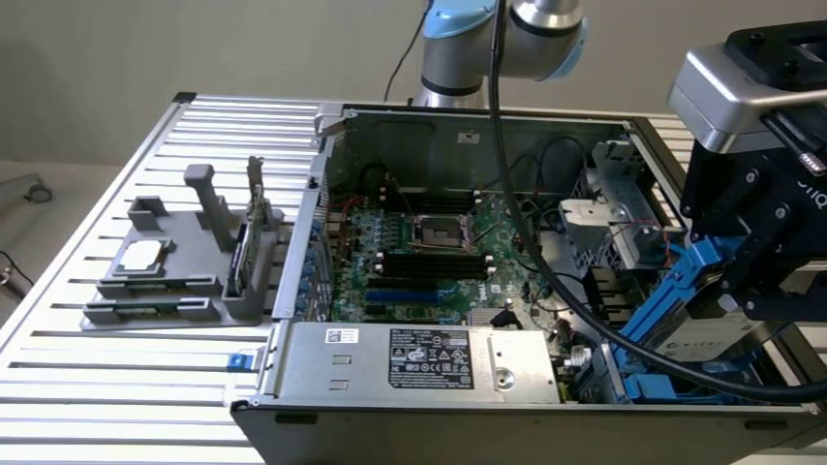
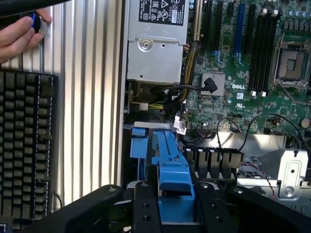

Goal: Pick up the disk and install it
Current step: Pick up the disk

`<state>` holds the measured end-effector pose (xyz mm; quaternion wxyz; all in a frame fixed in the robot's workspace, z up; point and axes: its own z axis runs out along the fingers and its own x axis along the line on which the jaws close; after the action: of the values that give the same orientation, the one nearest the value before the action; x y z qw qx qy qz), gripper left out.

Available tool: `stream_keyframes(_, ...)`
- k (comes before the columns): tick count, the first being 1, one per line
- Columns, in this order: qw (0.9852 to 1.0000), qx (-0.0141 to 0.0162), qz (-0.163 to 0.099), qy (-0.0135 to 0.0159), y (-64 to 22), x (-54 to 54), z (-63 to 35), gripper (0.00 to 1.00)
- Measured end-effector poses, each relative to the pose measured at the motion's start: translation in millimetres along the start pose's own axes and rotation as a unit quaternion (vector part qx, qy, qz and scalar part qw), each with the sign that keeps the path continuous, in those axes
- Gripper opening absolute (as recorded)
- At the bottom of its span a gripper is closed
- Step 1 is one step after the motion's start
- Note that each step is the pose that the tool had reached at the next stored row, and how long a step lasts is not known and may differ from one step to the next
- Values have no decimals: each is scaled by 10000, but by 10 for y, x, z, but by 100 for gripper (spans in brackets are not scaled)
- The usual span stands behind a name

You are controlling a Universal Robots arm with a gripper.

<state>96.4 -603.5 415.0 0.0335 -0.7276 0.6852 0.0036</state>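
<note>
The disk point(image 1: 708, 327) is a silver-grey drive with a white label in a blue plastic carrier. It hangs tilted above the drive bay at the front corner of the open computer case point(image 1: 452, 121), on the exterior view's right. My gripper point(image 1: 765, 283) is shut on it from above. In the wrist view the blue carrier of the disk point(image 2: 174, 177) sits between the black fingers point(image 2: 146, 208) of the gripper point(image 2: 177, 209), pointing into the bay beside the motherboard.
A silver power supply point(image 1: 413, 356) lies along the case's front edge, the motherboard point(image 1: 427, 242) behind it. A black cable point(image 1: 517, 194) hangs across the case. A grey parts fixture point(image 1: 181, 276) stands on the exterior view's left. A hand point(image 2: 19, 34) and keyboard point(image 2: 24, 145) lie outside the case.
</note>
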Motion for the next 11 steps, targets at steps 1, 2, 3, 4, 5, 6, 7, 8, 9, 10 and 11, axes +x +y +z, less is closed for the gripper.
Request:
stream_keyframes(1,10000,0,-7,0,-1,0,0,33)
stream_keyframes(2,10000,-1,-14,0,-3,0,0,33)
stream_keyframes(3,10000,-1,-20,0,-4,1,0,33)
stream_keyframes(4,10000,-1,-24,-1,-4,1,1,33)
stream_keyframes(5,10000,-1,-25,-1,-4,1,1,33)
stream_keyframes(6,10000,-1,-26,-1,-4,1,1,33)
stream_keyframes(7,10000,-1,-26,-1,-4,1,0,33)
stream_keyframes(8,10000,-1,-26,-2,-5,1,1,33)
stream_keyframes(9,10000,-1,-26,-2,-4,1,1,33)
stream_keyframes(10,10000,-1,-26,-2,-5,1,0,33)
stream_keyframes(11,10000,-1,-26,-3,-4,1,0,33)
